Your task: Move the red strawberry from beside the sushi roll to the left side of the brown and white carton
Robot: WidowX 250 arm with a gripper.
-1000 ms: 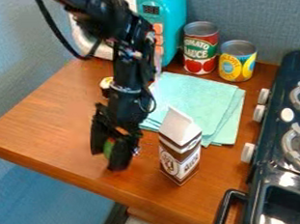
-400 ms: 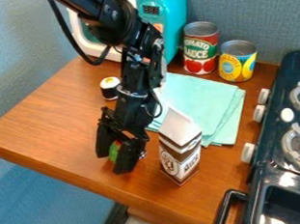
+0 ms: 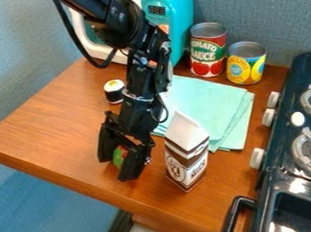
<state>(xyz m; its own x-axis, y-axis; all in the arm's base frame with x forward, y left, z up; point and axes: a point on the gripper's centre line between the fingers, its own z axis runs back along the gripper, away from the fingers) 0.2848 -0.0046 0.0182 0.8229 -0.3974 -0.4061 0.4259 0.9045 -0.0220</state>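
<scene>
End effector (image 3: 117, 168) around green-and-red thing (image 3: 118, 156), cannot tell if gripping; carton (image 3: 186, 158) upright nearby; cans (image 3: 208, 51) behind cloth (image 3: 208, 107).

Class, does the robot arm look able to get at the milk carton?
Probably yes: the milk carton stands near the claw, nothing visible between, though the green-and-red object at the claw might hinder.

The end effector (image 3: 116, 168) straddles a green-and-red object (image 3: 119, 156).
</scene>
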